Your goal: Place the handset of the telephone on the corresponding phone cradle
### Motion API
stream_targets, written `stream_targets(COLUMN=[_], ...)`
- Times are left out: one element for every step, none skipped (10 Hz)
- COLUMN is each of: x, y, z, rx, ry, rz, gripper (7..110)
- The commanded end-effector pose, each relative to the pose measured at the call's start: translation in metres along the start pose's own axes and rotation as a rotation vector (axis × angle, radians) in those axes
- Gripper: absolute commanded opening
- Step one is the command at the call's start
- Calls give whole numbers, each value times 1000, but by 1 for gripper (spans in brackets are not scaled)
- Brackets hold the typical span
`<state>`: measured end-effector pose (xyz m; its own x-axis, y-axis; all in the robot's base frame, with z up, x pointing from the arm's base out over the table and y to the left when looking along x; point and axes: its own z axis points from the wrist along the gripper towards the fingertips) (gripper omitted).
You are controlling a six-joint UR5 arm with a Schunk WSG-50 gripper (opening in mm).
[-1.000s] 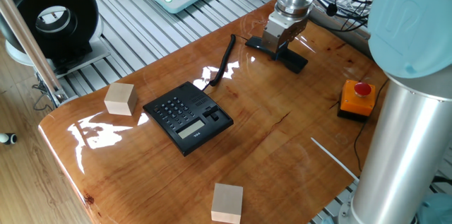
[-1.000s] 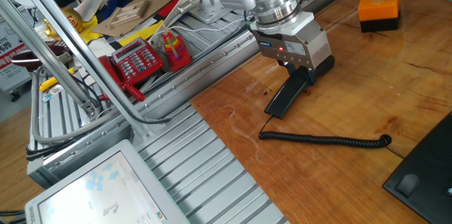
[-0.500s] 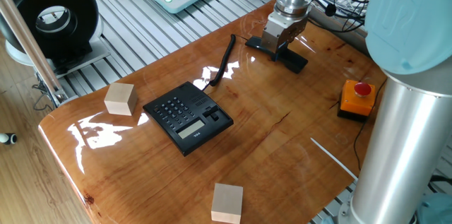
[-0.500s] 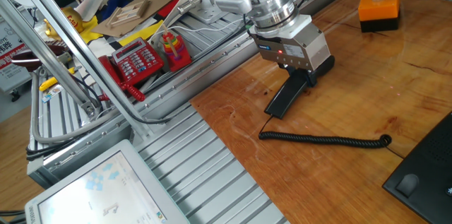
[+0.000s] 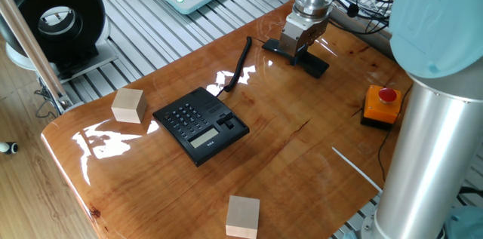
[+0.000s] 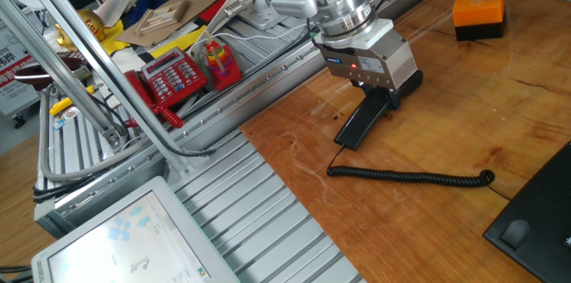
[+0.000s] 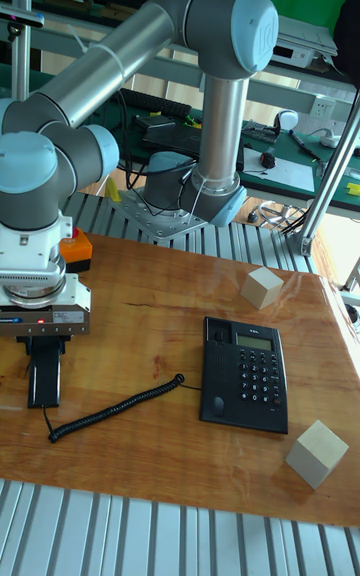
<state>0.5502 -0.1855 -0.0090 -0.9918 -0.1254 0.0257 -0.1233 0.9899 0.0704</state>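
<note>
The black handset (image 5: 314,65) lies flat at the far end of the wooden table, also shown as the handset (image 6: 358,126) and the handset (image 7: 44,386). My gripper (image 5: 300,46) stands straight down over the middle of it, and the gripper (image 7: 45,344) has its fingers pressed against the handset's two sides. A coiled black cord (image 7: 115,406) runs from the handset across the table to the phone base (image 7: 245,373). The phone cradle (image 7: 215,376) is the empty recessed strip beside the black keypad, also seen as the cradle (image 5: 229,121).
An orange box with a red button (image 5: 381,105) sits near the arm's column. One wooden block (image 5: 128,105) stands left of the phone and another block (image 5: 243,216) near the front edge. A thin white cable tie's tail sticks out from the arm at the right.
The gripper shifted slightly over the handset between one second ago and half a second ago. It has held still since, and the handset has not moved.
</note>
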Motion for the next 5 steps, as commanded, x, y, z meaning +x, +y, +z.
stream_targets(x=[-2,-1,-2,-3,-3], y=[1,-1,-1,-3,-5], z=[-1,-1,-1,-1,-1], rx=[-9,-1,-1,5,15], ry=[-6,-4,-8,-12,-11], rz=[5,2,2,2,11], gripper=[7,7,7,7,7])
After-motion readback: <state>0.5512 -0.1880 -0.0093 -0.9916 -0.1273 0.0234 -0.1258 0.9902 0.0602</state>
